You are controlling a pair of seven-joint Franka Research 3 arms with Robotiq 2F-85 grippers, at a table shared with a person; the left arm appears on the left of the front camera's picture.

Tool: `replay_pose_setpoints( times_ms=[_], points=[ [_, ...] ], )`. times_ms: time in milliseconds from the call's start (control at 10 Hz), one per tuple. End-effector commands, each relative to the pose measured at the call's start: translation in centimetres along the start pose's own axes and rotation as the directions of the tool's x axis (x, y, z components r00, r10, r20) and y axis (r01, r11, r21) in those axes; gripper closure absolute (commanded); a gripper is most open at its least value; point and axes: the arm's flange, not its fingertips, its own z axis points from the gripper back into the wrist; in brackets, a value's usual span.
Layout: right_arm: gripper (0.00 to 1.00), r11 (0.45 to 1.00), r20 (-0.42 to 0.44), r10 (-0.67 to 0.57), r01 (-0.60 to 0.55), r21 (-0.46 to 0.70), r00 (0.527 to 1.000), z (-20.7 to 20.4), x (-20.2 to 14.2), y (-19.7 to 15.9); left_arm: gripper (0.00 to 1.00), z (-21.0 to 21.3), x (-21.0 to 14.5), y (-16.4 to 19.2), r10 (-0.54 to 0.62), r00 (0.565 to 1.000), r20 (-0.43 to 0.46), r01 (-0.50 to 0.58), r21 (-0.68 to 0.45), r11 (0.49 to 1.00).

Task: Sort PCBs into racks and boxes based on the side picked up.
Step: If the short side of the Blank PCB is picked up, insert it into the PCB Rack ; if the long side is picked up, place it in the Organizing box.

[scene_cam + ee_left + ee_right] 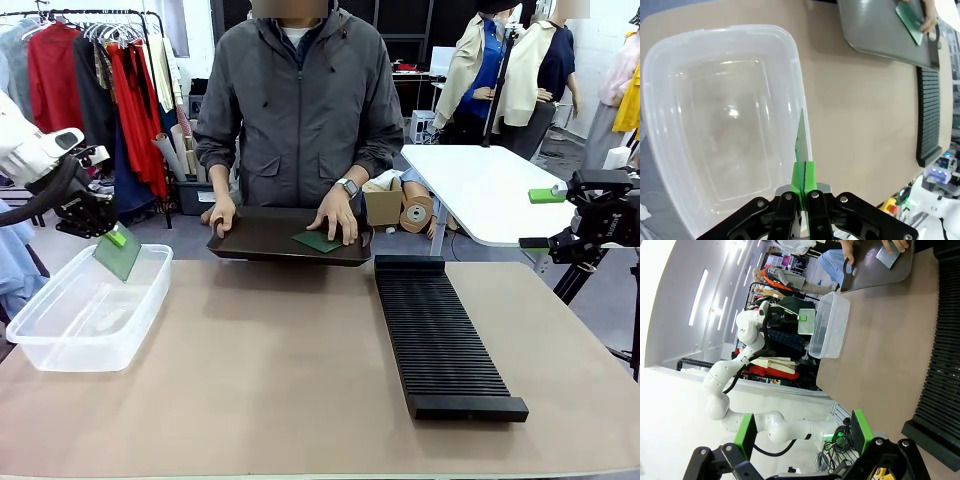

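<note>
My left gripper (115,238) is shut on a green PCB (118,254), which hangs above the far rim of the clear plastic box (60,340) at the table's left. In the left wrist view the PCB (801,142) is seen edge-on between the green pads (809,176), over the box's (715,90) right wall. Another PCB (316,241) lies on the black tray (260,238) under the person's hand (338,213). The long black rack (440,340) lies right of centre. My right gripper (548,218) hangs open and apart at the far right, nothing between its fingers (860,427).
The person stands at the far side with both hands on the tray. A white table (490,185) stands behind on the right. Bare brown tabletop (270,360) stretches between box and rack.
</note>
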Motion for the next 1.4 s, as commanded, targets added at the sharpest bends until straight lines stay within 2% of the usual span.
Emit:
replay_pose_setpoints(
  times_ms=[0,200,300,500,800,1300],
  points=[
    [0.00,1.000,0.006,-0.016,0.016,0.006,1.000,0.0,0.1,0.4,1.00,-0.4,0.3,-0.1,0.044,0.998,0.052,-0.047,0.065,0.997],
    [0.00,1.000,0.006,-0.016,0.016,0.006,1.000,0.0,0.1,0.4,1.00,-1.0,0.8,0.1,0.043,0.995,0.085,-0.051,0.096,0.994],
    [0.00,1.000,0.006,-0.016,0.016,0.006,1.000,0.0,0.1,0.4,1.00,-1.8,1.1,0.3,0.026,0.998,0.053,-0.031,0.088,0.996],
    [0.00,1.000,0.006,-0.016,0.016,0.006,1.000,0.0,0.1,0.4,1.00,-4.3,2.2,1.2,0.044,0.998,-0.037,-0.038,0.143,0.989],
    [0.00,1.000,0.006,-0.016,0.016,0.006,1.000,0.0,0.1,0.4,1.00,-8.1,3.2,2.0,0.076,0.990,-0.120,-0.047,0.229,0.972],
    [0.00,1.000,0.006,-0.016,0.016,0.006,1.000,0.0,0.1,0.4,1.00,-11.5,3.5,3.1,0.094,0.977,-0.193,-0.047,0.236,0.971]
  ],
)
